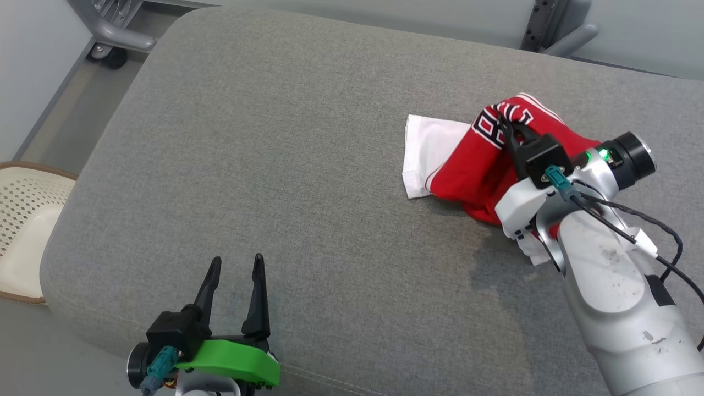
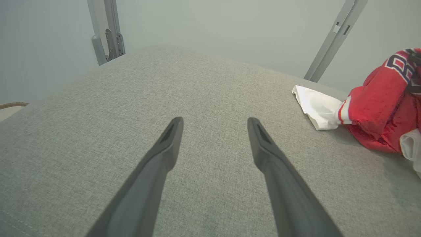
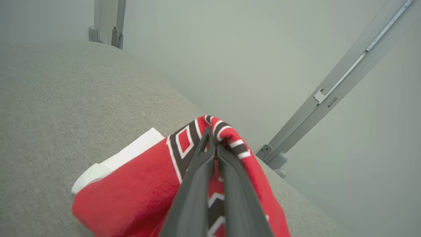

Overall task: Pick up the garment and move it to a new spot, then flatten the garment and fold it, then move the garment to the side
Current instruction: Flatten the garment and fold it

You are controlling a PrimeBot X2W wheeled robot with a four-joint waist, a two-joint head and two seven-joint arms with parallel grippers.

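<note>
Surface: broad grey woven-fabric cushion [image 1: 275,165], mostly bare, so there is room to lay the garment flat.
Garment: crumpled red-and-white knit jersey [image 1: 462,176], heaped at the cushion's right side, top fold raised.
Right gripper [image 1: 505,125]: clenched on the jersey's striped top fold, probably to lift it.
Left gripper [image 1: 236,257]: fingers spread, grasping nothing, near the front edge, well apart from the jersey.

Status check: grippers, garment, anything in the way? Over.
Right gripper shut on garment, pinching a raised fold. Left gripper open over bare cushion, apart from garment. Nothing seen in the way.
</note>
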